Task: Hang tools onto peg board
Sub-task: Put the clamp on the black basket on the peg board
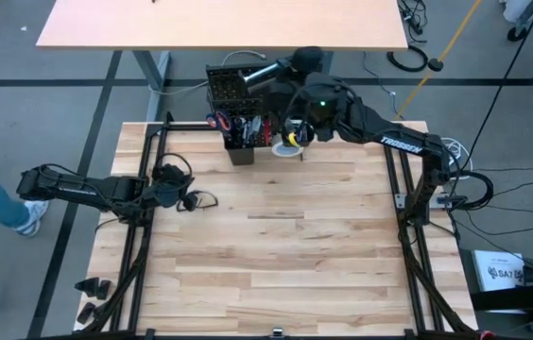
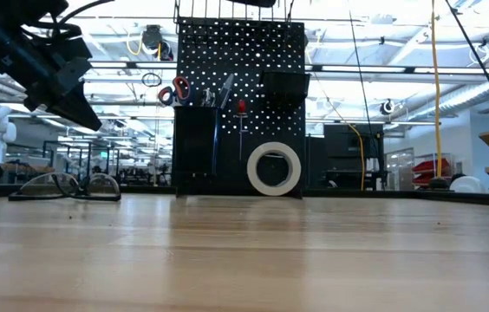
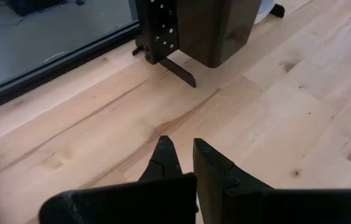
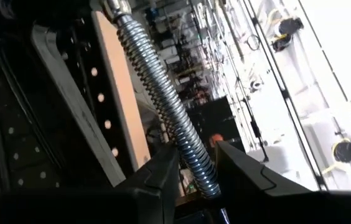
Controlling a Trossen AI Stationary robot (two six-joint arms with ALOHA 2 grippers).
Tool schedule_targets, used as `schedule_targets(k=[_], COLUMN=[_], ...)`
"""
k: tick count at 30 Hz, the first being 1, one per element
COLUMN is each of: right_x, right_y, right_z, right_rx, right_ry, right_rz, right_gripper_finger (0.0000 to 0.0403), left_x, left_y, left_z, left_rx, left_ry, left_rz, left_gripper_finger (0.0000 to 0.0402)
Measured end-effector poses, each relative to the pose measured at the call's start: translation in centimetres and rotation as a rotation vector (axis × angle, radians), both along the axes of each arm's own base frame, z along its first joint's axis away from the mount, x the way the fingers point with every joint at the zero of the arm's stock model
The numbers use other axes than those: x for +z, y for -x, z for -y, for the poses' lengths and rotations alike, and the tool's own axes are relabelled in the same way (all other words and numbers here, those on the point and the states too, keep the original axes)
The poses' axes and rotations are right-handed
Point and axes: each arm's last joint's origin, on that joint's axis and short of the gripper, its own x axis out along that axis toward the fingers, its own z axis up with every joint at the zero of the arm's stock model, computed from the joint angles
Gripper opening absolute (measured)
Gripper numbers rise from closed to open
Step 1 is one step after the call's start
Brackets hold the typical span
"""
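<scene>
The right gripper (image 4: 193, 163) is clenched on a metal tool (image 4: 163, 99), its ribbed silver handle passing between the two fingers. In the high view the tool (image 1: 265, 73) lies over the top edge of the peg board (image 1: 232, 90), with the right arm reaching in from the right side of the worktop (image 1: 276, 255).

The peg board (image 2: 240, 104) stands upright at the far edge of the worktop. On it, in the low view, are one pair of red-handled scissors (image 2: 173, 91), one red screwdriver (image 2: 241, 117) hanging blade down, and one or two grey metal tools (image 2: 224, 91) beside the scissors that are too small to name. Two black bins show on it: a tall one (image 2: 194, 143) at the lower left and a smaller one (image 2: 283, 89) higher on the right. One white tape roll (image 2: 273, 168) stands on edge at the foot of the board, against it.

The left gripper (image 3: 185, 163) hovers low over the left part of the worktop, fingers slightly apart and holding nothing. One pair of safety glasses (image 2: 64, 185) lies on the worktop near it, well apart from the peg board.
</scene>
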Motion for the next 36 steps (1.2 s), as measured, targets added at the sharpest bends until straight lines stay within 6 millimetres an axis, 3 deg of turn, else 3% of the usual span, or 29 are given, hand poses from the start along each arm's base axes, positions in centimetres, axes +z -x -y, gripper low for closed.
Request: schedule_targets(k=[10, 16, 21, 26, 30, 36], right_x=[-1.9, -2.1, -1.7, -0.4, 0.3, 0.3], right_y=[0.4, 0.3, 0.8, 2.7, 4.0, 4.3], right_z=[-0.1, -1.1, -2.2, -3.3, -3.5, -3.3], right_rx=[-0.071, -0.035, -0.006, 0.041, 0.085, 0.083], right_ry=[-0.133, -0.172, -0.179, -0.233, -0.301, -0.34], right_rz=[-0.054, -0.034, -0.037, 0.026, 0.091, 0.121], right_gripper_finger=[0.0093, 0.0093, 0.0093, 0.0093, 0.0093, 0.0093], left_x=[0.1, 0.1, 0.0, 0.0, 0.1, 0.1], left_y=[-0.1, -0.1, -0.1, -0.1, -0.1, -0.2], left_z=[0.1, 0.1, 0.1, 0.1, 0.1, 0.1], left_rx=[-0.019, -0.019, -0.019, -0.022, -0.022, -0.028], left_ry=[0.021, 0.021, 0.02, 0.017, 0.018, 0.031], left_rz=[0.015, 0.015, 0.011, 0.008, 0.01, 0.015], left_gripper_finger=[0.0, 0.0, 0.0, 0.0, 0.0, 0.0])
